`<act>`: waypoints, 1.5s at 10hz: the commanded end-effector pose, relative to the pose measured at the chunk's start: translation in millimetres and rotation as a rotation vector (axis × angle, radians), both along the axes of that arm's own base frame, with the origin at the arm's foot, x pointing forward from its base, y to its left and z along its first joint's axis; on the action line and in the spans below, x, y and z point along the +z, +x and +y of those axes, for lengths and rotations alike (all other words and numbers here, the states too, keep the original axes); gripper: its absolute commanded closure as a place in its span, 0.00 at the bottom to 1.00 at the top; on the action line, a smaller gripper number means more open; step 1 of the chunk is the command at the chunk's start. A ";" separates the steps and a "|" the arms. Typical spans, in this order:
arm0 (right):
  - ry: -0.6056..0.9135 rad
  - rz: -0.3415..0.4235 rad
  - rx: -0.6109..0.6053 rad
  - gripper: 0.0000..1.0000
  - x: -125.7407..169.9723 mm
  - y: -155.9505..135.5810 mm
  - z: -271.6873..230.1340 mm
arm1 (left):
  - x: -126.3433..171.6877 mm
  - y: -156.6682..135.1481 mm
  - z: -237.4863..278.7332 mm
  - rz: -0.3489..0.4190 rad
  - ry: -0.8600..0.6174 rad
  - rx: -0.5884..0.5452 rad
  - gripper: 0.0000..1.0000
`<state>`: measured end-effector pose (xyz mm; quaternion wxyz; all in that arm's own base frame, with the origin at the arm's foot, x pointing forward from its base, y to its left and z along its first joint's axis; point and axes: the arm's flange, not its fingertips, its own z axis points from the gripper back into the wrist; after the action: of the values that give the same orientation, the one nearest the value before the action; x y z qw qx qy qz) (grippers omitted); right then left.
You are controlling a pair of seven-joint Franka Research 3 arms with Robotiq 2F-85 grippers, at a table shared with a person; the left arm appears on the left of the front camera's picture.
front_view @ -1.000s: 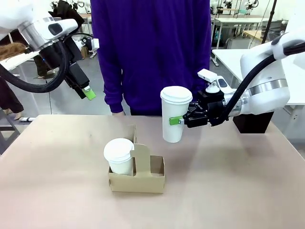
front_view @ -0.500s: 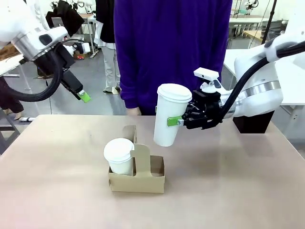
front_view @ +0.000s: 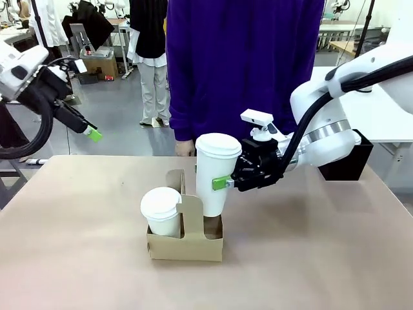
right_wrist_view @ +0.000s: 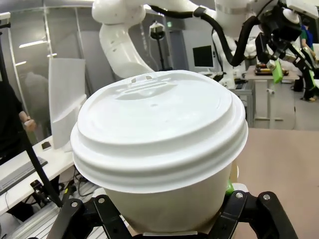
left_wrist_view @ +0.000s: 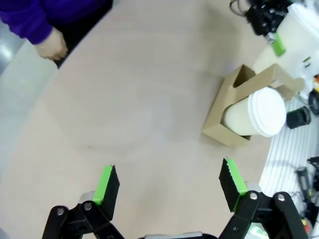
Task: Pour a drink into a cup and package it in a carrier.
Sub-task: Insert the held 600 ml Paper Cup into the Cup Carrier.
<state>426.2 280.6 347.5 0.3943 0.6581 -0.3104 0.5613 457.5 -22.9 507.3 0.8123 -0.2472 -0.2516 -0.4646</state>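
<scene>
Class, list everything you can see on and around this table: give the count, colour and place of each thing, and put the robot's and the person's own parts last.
Tall cup: one, white, lidded, held above the carrier's right slot.
Short cup: one, white, lidded, in the carrier's left slot.
Carrier: one, brown cardboard, mid-table.
Black box: one, table's far right, behind the right arm.
Table: one, beige.
Left end effector: open, green pads, above the table's left side.
Right end effector: shut on the tall cup.
Person's hand: one, at the far edge, purple sleeve.

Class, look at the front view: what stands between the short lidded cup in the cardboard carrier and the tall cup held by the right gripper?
In the front view, the carrier's upright centre handle stands between the short cup and the tall cup.
</scene>
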 end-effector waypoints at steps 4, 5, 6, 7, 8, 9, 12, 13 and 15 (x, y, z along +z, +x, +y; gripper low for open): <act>-0.020 0.009 0.039 0.20 -25.9 5.3 12.0 | -14.7 -7.1 17.6 -0.012 -0.029 -0.038 0.00; -0.015 0.023 0.050 0.20 -31.0 4.9 13.1 | -14.7 -7.1 17.6 -0.012 -0.029 -0.038 0.00; -0.018 0.034 0.056 0.20 -34.9 2.4 15.0 | -14.7 -7.1 17.6 -0.012 -0.029 -0.038 0.00; -0.030 0.036 0.057 0.20 -39.6 -0.2 15.3 | -14.7 -7.1 17.6 -0.012 -0.029 -0.038 0.00; -0.038 0.024 0.057 0.20 -44.3 -0.6 13.3 | -14.7 -7.1 17.6 -0.012 -0.029 -0.038 0.00; -0.039 0.025 0.064 0.20 -49.2 -0.2 12.8 | -14.7 -7.1 17.6 -0.012 -0.029 -0.038 0.00; -0.028 -0.008 0.074 0.20 -66.3 1.0 12.8 | -14.7 -7.1 17.6 -0.012 -0.029 -0.038 0.00; -0.027 -0.045 0.076 0.20 -71.8 -0.4 13.4 | -14.7 -7.1 17.6 -0.012 -0.029 -0.038 0.00; -0.027 -0.085 0.087 0.20 -82.2 -2.6 14.1 | -14.7 -7.1 17.6 -0.012 -0.029 -0.038 0.00</act>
<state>421.8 289.4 268.0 0.3814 0.6527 -0.2853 0.5891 449.6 -4.1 491.7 0.7928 -0.2658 -0.2609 -0.4824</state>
